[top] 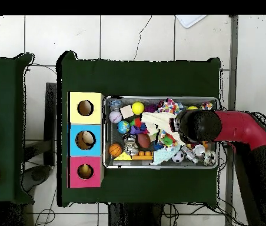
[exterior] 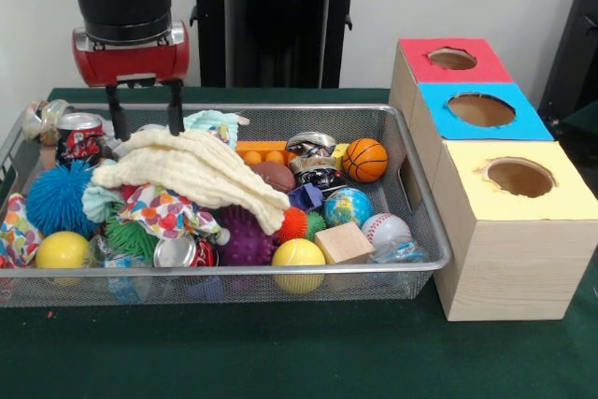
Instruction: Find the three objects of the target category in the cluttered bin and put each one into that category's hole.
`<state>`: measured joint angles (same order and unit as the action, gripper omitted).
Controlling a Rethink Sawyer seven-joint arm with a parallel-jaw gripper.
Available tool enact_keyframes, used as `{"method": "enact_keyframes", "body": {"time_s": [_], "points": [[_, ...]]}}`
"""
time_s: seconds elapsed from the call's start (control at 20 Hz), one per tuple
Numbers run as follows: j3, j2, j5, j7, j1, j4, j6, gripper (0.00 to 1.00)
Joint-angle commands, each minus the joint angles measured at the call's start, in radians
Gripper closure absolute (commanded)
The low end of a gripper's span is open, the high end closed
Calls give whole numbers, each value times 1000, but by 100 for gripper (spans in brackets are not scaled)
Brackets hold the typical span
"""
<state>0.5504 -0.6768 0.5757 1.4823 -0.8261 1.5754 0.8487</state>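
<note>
The gripper [exterior: 145, 111] hangs over the far left of the wire bin [exterior: 425, 231], its two black fingers [exterior: 175, 107] spread apart with nothing between them — their tips just meet the top of the cream cloth [exterior: 201, 173] draped over the clutter. Balls lie scattered in the bin: a mini basketball [exterior: 364, 160], a globe ball [exterior: 348, 206], a baseball [exterior: 384, 228], a yellow ball [exterior: 299, 255]. Right of the bin stand the boxes — red hole [exterior: 452, 58], blue hole [exterior: 480, 109], yellow hole [exterior: 519, 177]
</note>
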Motion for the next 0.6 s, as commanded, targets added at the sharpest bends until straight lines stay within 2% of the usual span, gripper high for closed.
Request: {"method": "enact_keyframes", "body": {"time_s": [0.05, 0.1, 0.6], "points": [[-72, 17, -4, 139, 52, -15, -34, 0], [-66, 15, -15, 134, 43, -5, -63, 100], [-88, 15, -36, 117, 56, -8, -73, 100]]}}
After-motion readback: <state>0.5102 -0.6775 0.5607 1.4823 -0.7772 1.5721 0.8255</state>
